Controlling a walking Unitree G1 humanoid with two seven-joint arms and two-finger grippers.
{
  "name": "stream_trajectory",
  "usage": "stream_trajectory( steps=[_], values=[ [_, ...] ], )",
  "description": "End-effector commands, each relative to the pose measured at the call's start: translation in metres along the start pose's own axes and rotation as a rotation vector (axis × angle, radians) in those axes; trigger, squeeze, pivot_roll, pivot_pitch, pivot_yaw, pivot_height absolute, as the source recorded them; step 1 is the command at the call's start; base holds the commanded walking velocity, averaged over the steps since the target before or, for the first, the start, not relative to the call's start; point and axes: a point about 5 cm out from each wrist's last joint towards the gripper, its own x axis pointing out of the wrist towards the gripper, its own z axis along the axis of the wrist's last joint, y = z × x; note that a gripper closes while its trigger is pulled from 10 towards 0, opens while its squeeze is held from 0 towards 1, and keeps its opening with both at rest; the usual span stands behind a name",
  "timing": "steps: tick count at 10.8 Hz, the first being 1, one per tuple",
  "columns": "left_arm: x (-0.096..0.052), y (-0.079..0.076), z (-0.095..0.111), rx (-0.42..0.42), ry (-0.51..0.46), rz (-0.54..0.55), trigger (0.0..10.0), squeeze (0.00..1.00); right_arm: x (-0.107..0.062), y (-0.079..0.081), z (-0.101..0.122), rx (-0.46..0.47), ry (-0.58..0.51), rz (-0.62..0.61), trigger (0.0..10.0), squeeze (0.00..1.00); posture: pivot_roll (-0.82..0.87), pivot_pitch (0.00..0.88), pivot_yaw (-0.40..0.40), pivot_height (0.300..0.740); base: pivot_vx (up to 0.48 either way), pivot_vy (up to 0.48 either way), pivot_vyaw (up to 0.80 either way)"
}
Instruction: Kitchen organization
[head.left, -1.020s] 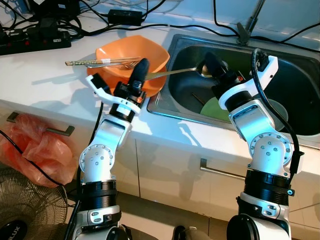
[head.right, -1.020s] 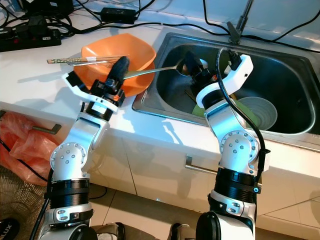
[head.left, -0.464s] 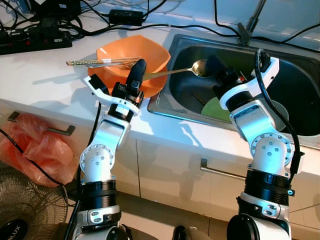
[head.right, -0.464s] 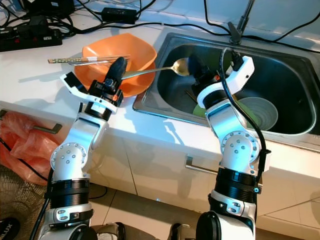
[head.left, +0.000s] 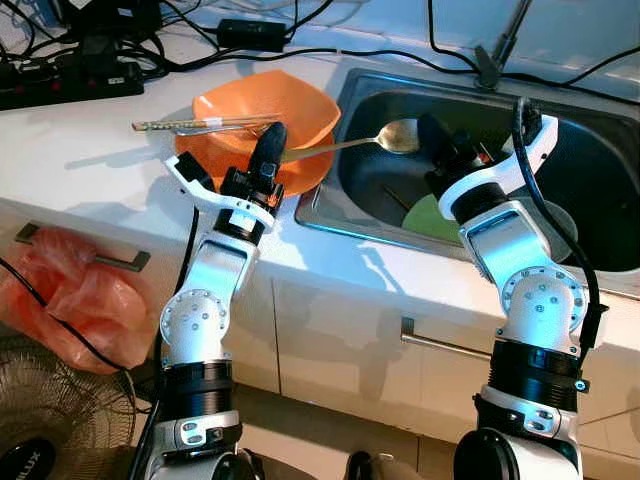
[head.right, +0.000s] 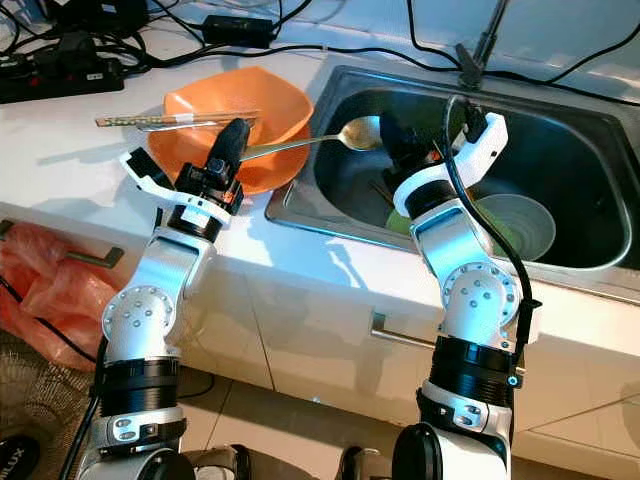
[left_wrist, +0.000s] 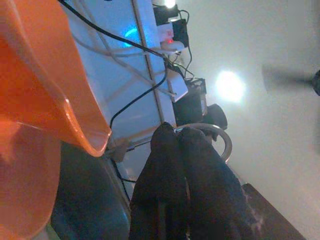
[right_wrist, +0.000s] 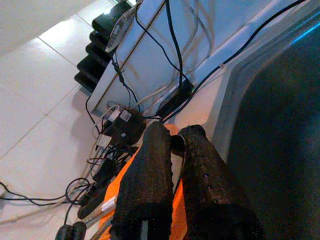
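While at orange bowl: L-held spoon (head.left: 392, 137).

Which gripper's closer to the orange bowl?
Left. Left gripper sits at the orange bowl rim, gripping the spoon; right gripper is over the sink.

Spoon (head.left: 345, 146) bridges orange bowl (head.left: 305, 110) and sink (head.left: 590, 130).

White tabletop (head.left: 90, 160) with an orange bowl (head.left: 300, 115) near the sink's (head.left: 600, 130) left edge, plus a black power strip (head.left: 65, 85) and cables (head.left: 300, 50) along the back edge.
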Motion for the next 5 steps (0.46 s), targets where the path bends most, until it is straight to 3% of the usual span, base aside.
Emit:
stream_trajectory(
  steps=[1,2,3,4,5],
  values=[
    [0.0054,-0.0039,-0.0082,-0.008,0.016,-0.002,0.0,0.00,-0.0021,-0.0008,-0.0043,-0.012,0.029,-0.005,0.0,0.00,0.00,0.112,-0.014,0.740,0.000,0.000,0.00],
    [0.0058,-0.0042,-0.0085,-0.009,0.016,-0.004,0.0,0.00,-0.0024,-0.0005,-0.0049,-0.016,0.034,-0.003,0.0,0.00,0.00,0.112,-0.014,0.740,0.000,0.000,0.00],
    [0.0061,-0.0043,-0.0088,-0.012,0.018,-0.002,0.0,0.00,-0.0029,0.0017,-0.0077,-0.026,0.055,0.015,9.5,0.00,0.00,0.112,-0.014,0.740,0.000,0.000,0.00],
    [0.0061,-0.0044,-0.0092,-0.013,0.021,0.000,0.0,0.00,-0.0030,0.0037,-0.0094,-0.031,0.066,0.029,10.0,0.00,0.01,0.111,-0.013,0.740,0.000,0.000,0.00],
    [0.0065,-0.0045,-0.0097,-0.013,0.024,0.002,0.0,0.00,-0.0030,0.0049,-0.0104,-0.030,0.072,0.038,3.9,0.00,0.01,0.111,-0.014,0.740,0.000,0.000,0.00]
  ],
)
